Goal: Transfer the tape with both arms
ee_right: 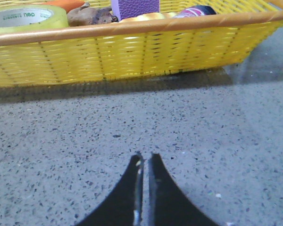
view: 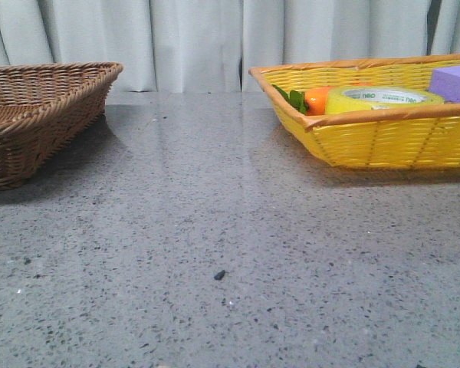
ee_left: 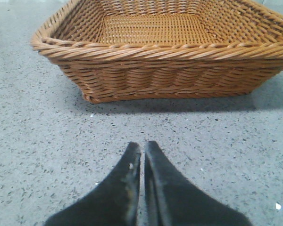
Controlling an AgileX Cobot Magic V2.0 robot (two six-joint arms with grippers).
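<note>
Lying flat, tape (view: 383,98) core upward, in basket (view: 383,142)

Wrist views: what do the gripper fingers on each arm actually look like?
Only the fingertips show. The left gripper has two matte black fingers, broad at the base and curving to blunt tips, with scuffed, pale-flecked inner edges. The right gripper has the same black tapering shape, slimmer, with pale worn streaks along its inner edges. No cables, labels or arm links are visible in any view.

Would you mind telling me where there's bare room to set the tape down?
The grey tabletop between the brown basket and yellow basket is bare. The brown basket's floor looks empty too. The yellow basket is crowded: tape, carrot, purple block.
</note>
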